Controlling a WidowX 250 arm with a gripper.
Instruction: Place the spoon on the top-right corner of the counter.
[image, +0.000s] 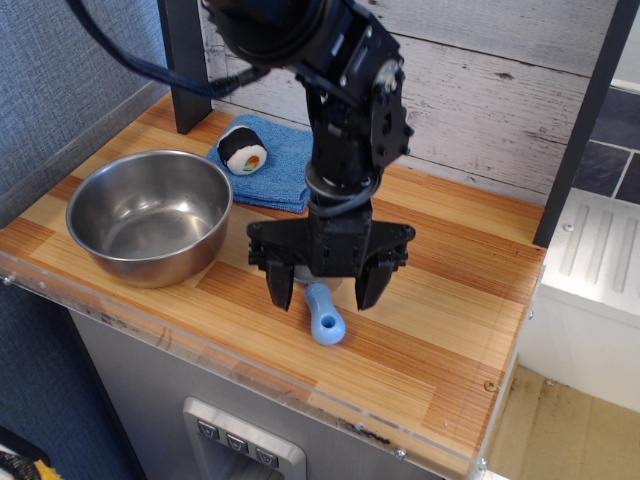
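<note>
The spoon (323, 314) lies on the wooden counter (440, 330) near the front middle, its light-blue handle pointing toward the front edge. Its grey bowl is mostly hidden behind the gripper's body. My black gripper (324, 293) hangs straight down over the spoon, open, with one finger (279, 285) left of the handle and the other right of it, tips close to the counter. The fingers do not touch the spoon.
A large steel bowl (150, 214) stands at the left of the counter. A blue cloth (278, 165) with a black-and-white sushi roll (243, 149) lies at the back. A dark post (186, 60) stands at back left, another at far right (580, 120). White plank wall behind.
</note>
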